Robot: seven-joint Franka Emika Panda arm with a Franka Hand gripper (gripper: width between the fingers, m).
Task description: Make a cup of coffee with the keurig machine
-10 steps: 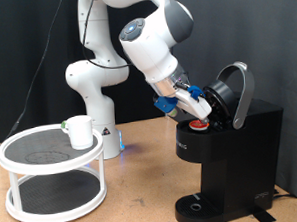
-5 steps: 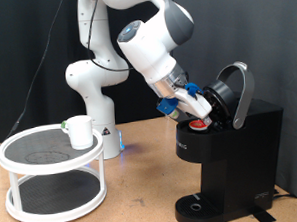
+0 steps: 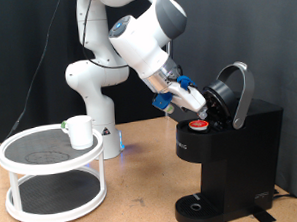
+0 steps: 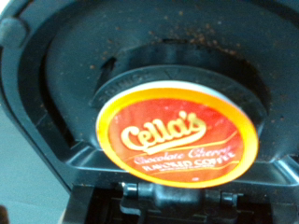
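Note:
The keurig machine [image 3: 238,151] stands at the exterior view's right with its rounded lid [image 3: 238,89] hinged open. A pod with a red and orange top [image 3: 198,125] sits in the pod holder; the wrist view shows it close up [image 4: 178,137], seated in the black chamber [image 4: 56,84]. My gripper [image 3: 193,103] hangs just above and to the left of the pod, apart from it, open and empty. Its fingers do not show in the wrist view. The white cup [image 3: 80,131] stands on the top tier of a round stand at the exterior view's left.
The white two-tier round stand [image 3: 21,164] with dark mesh shelves takes up the exterior view's lower left. The robot's base [image 3: 92,89] stands behind it. The machine's drip tray [image 3: 199,205] is bare. The wooden table [image 3: 143,191] lies between the stand and the machine.
My gripper has drawn back slightly up and to the left. The pod stays seated in the holder. Cup and machine have not moved.

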